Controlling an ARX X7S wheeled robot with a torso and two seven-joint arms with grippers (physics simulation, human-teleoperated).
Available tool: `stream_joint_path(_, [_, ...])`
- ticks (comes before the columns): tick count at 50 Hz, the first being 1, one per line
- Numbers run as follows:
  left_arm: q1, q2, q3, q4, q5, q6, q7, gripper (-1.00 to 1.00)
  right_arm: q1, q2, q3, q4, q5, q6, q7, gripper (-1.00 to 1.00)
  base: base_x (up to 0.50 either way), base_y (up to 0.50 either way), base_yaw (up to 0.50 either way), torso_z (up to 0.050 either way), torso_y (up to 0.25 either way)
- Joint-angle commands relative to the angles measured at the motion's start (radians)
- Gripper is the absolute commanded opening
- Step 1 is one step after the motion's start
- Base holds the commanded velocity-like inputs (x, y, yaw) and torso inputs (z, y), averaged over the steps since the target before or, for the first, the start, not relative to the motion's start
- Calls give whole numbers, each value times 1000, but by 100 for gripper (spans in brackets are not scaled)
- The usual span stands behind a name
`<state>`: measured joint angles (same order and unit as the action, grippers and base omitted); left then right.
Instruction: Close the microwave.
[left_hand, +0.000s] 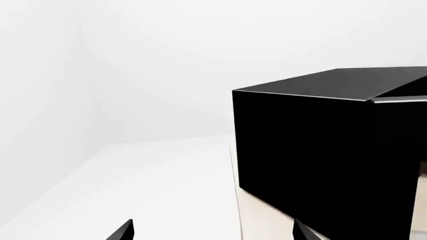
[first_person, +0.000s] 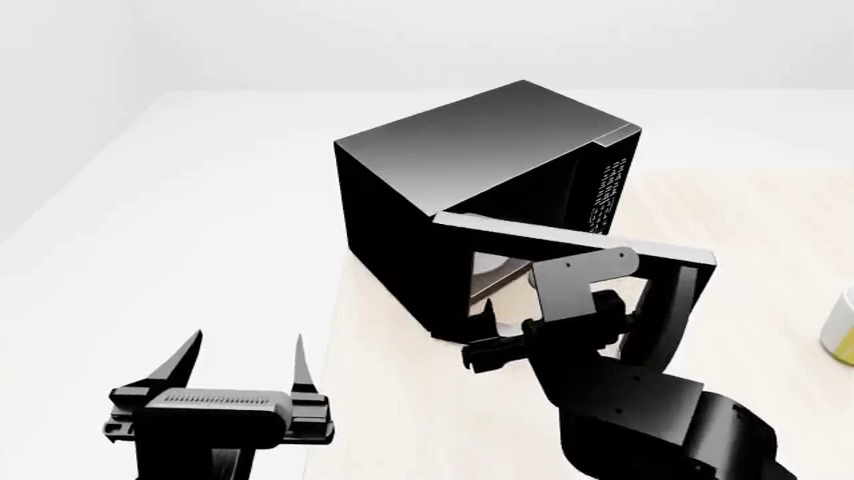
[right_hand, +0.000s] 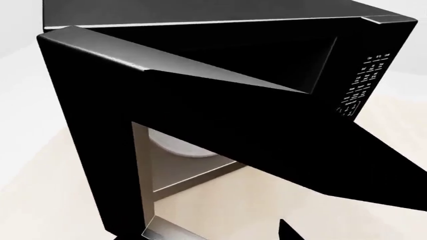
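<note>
Black prongs of my left hand (first_person: 247, 372) stand spread and empty at the lower left of the head view, well apart from everything. The microwave (first_person: 467, 160) fills the middle of the frame on the pale tabletop (first_person: 400, 400), its door (first_person: 667, 290) swung out toward lower right. My right hand (first_person: 483, 335) sits just beside that door; whether it is clenched I cannot tell. I would press flat on the door's outer face near its free edge, sweeping steadily toward the button panel (first_person: 607, 190).

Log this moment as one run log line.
microwave door: partly open | right gripper: at door's outer face, state unclear | left gripper: open, idle
</note>
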<state>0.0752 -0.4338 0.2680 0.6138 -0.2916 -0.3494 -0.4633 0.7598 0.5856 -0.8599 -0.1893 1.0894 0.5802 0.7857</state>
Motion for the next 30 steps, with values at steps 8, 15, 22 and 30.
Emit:
stream_joint_path(8, [1, -3, 2, -1, -2, 3, -4, 100, 14, 1, -2, 46, -14, 9, -4, 100, 0, 0, 0, 0, 0])
stream_joint_path(15, [0, -5, 2, 1, -4, 1, -5, 100, 22, -2, -2, 63, -18, 12, -8, 100, 0, 0, 0, 0, 0])
stream_joint_path(22, [-2, -5, 5, -3, -4, 4, -4, 100, 31, -11, -4, 96, -27, 9, -22, 100, 0, 0, 0, 0, 0])
stream_joint_path(30, [-3, -5, 5, -4, -6, 6, -6, 100, 51, -12, -6, 128, -50, 9, -24, 100, 0, 0, 0, 0, 0])
